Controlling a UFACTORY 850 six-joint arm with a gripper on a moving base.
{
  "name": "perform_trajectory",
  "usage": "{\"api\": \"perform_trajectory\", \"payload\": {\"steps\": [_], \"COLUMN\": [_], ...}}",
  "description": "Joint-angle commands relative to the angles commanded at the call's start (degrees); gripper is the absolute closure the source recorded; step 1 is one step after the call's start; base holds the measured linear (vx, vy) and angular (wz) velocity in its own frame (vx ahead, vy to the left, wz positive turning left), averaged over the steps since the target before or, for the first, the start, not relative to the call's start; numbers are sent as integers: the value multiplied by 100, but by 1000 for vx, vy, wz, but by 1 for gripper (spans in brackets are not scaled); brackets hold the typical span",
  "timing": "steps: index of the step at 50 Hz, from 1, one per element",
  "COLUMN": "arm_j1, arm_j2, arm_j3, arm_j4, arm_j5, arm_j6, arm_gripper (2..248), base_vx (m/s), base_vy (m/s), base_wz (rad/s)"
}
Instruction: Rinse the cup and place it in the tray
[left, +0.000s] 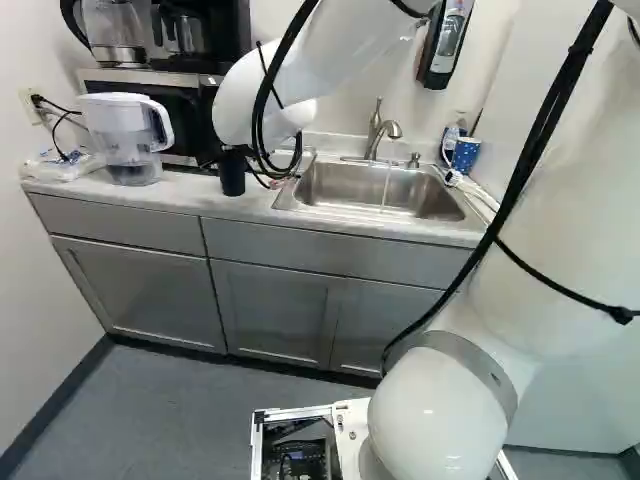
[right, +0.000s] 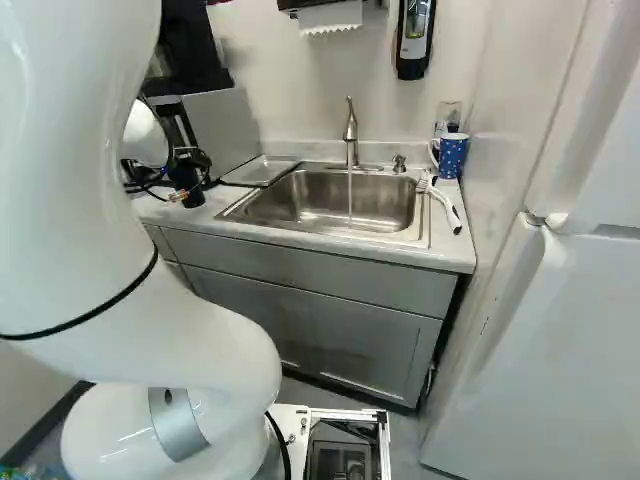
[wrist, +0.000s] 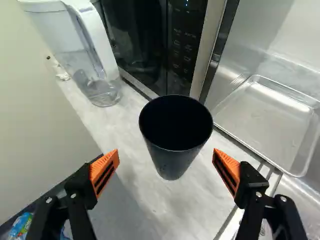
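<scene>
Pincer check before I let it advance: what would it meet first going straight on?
Probably the black cup, standing upright on the counter ahead of the open pincer, roughly in line with the gap between its fingers, though depth is hard to judge.

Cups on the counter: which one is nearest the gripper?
The plain black cup, just ahead of the open fingers; the dotted blue mug stands beyond the sink.

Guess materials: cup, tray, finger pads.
Cup: likely black plastic, satin; smooth, even wall with a faint sheen. Coated metal possible.
Tray: bare metal, semi-gloss; silvery grey, soft highlights along the raised rim.
Finger pads: orange rubber or flexible plastic, ribbed and slotted; can't tell which.
</scene>
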Motion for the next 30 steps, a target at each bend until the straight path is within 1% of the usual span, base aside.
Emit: {"api": "perform_trajectory", "payload": {"steps": [16,30], "arm_j1": [-29,-30], "arm_j2": [-6,-144], "arm_j3": [200,245], "arm_j4": [0,0], "arm_j5": [577,1085], "arm_j6": [0,0], "arm_gripper": [3,3], "base_vx": [0,0], "base_vy": [0,0], "base_wz": [0,0]}}
